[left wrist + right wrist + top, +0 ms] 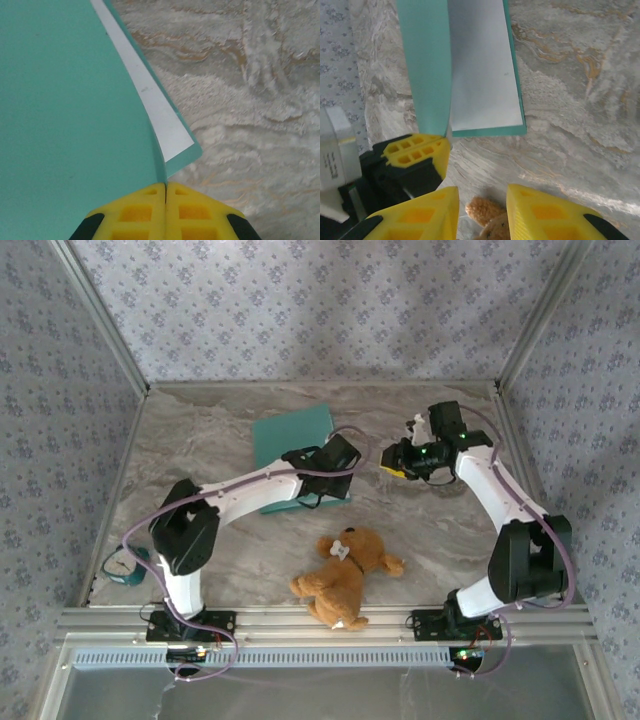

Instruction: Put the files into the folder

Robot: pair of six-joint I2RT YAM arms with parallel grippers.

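**Left fingers pinch the folder cover; paper lies inside**

On my left wrist camera, the left gripper (pixel 165 192) has its yellow fingers pressed together on the edge of the teal folder (pixel 65 110), at a corner of the upper cover. That cover curves up off the lower one. In the gap I see a strip of the white files (pixel 156 112) lying on the lower cover.

The right wrist camera gives me what that close view cannot. The raised cover stands as a teal band, and beside it a broad area of the files lies flat inside the folder, edges just within the lower cover's rim. I cannot tell whether it is one sheet or two.

The same view shows the right gripper (pixel 482 197) with its fingers a modest gap apart and nothing between them. It hangs above the marble table (pixel 190 440), with part of a brown teddy bear (pixel 487 220) below.

Only the top camera gives me the layout. The folder lies toward the far middle of the table, with the left arm reaching across to its near right corner. The right gripper sits just to the right, apart from the folder. The teddy bear lies near the front edge between the two arm bases, and a small teal object (pixel 125 567) sits at the table's left edge.
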